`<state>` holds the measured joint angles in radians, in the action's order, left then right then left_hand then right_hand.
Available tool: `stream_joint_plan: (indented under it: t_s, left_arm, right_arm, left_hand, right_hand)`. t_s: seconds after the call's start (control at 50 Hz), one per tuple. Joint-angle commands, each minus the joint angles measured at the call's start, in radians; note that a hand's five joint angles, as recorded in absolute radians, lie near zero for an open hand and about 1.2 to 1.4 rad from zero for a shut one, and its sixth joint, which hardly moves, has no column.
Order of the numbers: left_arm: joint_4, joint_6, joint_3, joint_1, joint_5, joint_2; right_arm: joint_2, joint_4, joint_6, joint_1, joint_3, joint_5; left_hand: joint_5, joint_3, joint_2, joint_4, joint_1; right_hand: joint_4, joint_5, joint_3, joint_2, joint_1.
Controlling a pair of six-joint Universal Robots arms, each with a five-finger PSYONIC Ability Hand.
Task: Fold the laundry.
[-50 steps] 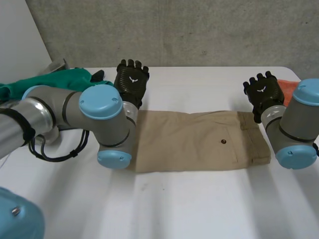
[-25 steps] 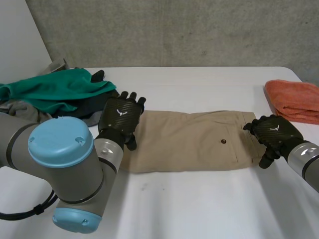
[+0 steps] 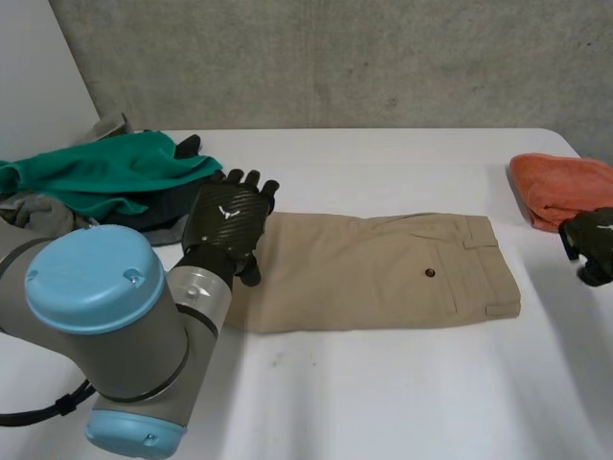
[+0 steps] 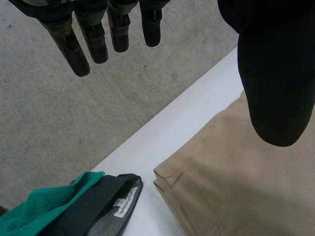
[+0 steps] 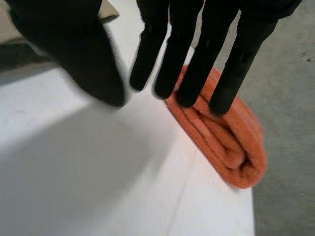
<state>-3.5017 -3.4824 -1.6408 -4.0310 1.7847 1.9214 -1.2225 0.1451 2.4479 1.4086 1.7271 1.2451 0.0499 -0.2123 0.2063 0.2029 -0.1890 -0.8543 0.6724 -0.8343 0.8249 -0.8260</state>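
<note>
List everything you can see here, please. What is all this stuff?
table: one, white, under everything
wall: one, grey, behind the table
shorts: one, tan, folded flat mid-table
green cloth: one, green, heaped at the far left
black garment: one, black, under the green cloth
grey garment: one, grey, in the same heap
towel: one, orange, folded at the right edge
left arm: one, grey with blue caps, near left
left hand: one, black, open, over the shorts' left end
right hand: one, black, open, beside the towel
</note>
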Motion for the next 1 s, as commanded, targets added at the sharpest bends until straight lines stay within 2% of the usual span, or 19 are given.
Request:
stream_joint_plan:
  t_s: [0.02, 0.06, 0.14, 0.26, 0.34, 0.36, 0.42, 0.44, 0.46, 0.62, 0.74, 0.8, 0.86, 0.92, 0.94, 1.0]
  left_arm:
    - [-0.01, 0.002, -0.019, 0.0, 0.001, -0.018]
    - [-0.011, 0.002, -0.024, 0.0, -0.001, -0.018]
    - [-0.011, 0.003, -0.033, 0.001, -0.001, -0.021]
    - [-0.011, 0.04, -0.037, 0.003, -0.013, -0.036]
    - [-0.01, 0.08, -0.039, 0.003, -0.056, -0.044]
    - [-0.01, 0.085, -0.039, 0.003, -0.064, -0.045]
    - [-0.008, 0.094, -0.039, 0.003, -0.074, -0.047]
    - [-0.007, 0.094, -0.039, 0.003, -0.074, -0.047]
    - [-0.007, 0.094, -0.039, 0.003, -0.076, -0.047]
    - [-0.007, 0.095, -0.039, 0.001, -0.074, -0.055]
    - [-0.007, 0.095, -0.04, 0.001, -0.073, -0.068]
    - [-0.007, 0.094, -0.051, 0.001, -0.076, -0.078]
    - [-0.007, 0.094, -0.051, -0.003, -0.074, -0.085]
    - [-0.008, 0.095, -0.051, -0.008, -0.071, -0.094]
    - [-0.008, 0.095, -0.051, -0.009, -0.07, -0.097]
    - [-0.01, 0.095, -0.051, -0.02, -0.068, -0.114]
  right_arm:
    - [-0.025, -0.041, -0.029, 0.038, 0.037, -0.091]
    - [-0.029, -0.039, -0.029, 0.062, 0.072, -0.18]
    - [-0.025, -0.039, -0.024, 0.072, 0.114, -0.272]
    - [0.015, -0.029, -0.021, 0.076, 0.12, -0.283]
    - [0.07, 0.004, -0.023, 0.078, 0.1, -0.277]
    - [0.084, 0.02, -0.023, 0.076, 0.091, -0.276]
    - [0.098, 0.047, -0.023, 0.075, 0.078, -0.268]
    - [0.113, 0.06, -0.021, 0.073, 0.071, -0.26]
    - [0.118, 0.065, -0.021, 0.073, 0.066, -0.256]
    - [0.106, 0.077, -0.035, 0.064, 0.068, -0.13]
    - [-0.053, 0.062, -0.096, 0.053, 0.051, -0.052]
    - [-0.061, 0.065, -0.141, 0.061, 0.039, -0.039]
    - [-0.081, 0.067, -0.179, 0.107, 0.023, -0.058]
    - [-0.095, 0.094, -0.202, 0.272, -0.006, -0.065]
    - [-0.088, 0.118, -0.204, 0.37, -0.029, -0.081]
    - [-0.065, 0.175, -0.207, 0.51, -0.049, -0.108]
  left_hand:
    - [-0.05, 0.038, -0.032, -0.028, 0.014]
    - [-0.05, 0.038, -0.032, -0.028, 0.014]
    - [-0.05, 0.038, -0.032, -0.028, 0.014]
    - [-0.05, 0.038, -0.032, -0.028, 0.014]
    - [-0.05, 0.038, -0.032, -0.028, 0.014]
    - [-0.05, 0.038, -0.032, -0.028, 0.014]
    - [-0.05, 0.038, -0.032, -0.028, 0.014]
    - [-0.05, 0.038, -0.032, -0.028, 0.014]
    - [-0.05, 0.038, -0.032, -0.028, 0.014]
    - [-0.05, 0.038, -0.032, -0.028, 0.014]
    - [-0.05, 0.038, -0.032, -0.028, 0.014]
    - [-0.05, 0.038, -0.032, -0.028, 0.014]
    - [-0.05, 0.038, -0.032, -0.028, 0.014]
    - [-0.05, 0.038, -0.032, -0.028, 0.014]
    - [-0.05, 0.038, -0.032, -0.028, 0.014]
    - [-0.05, 0.038, -0.032, -0.028, 0.014]
  right_hand:
    - [0.27, -0.263, 0.25, -0.241, 0.242]
    - [0.305, -0.298, 0.285, -0.276, 0.277]
    - [0.34, -0.333, 0.32, -0.311, 0.312]
    - [0.347, -0.339, 0.327, -0.317, 0.318]
    - [0.314, -0.307, 0.294, -0.285, 0.286]
    - [0.242, -0.234, 0.222, -0.212, 0.213]
    - [-0.104, 0.112, -0.124, 0.134, -0.133]
    - [-0.379, 0.386, -0.399, 0.408, -0.407]
    - [-0.521, 0.528, -0.541, 0.55, -0.549]
    - [-0.542, 0.549, -0.562, 0.571, -0.57]
    - [-0.542, 0.549, -0.562, 0.571, -0.57]
    - [-0.542, 0.549, -0.562, 0.571, -0.57]
    - [-0.542, 0.549, -0.562, 0.571, -0.57]
    - [-0.542, 0.549, -0.562, 0.571, -0.57]
    - [-0.542, 0.549, -0.562, 0.571, -0.57]
    - [-0.542, 0.549, -0.562, 0.571, -0.57]
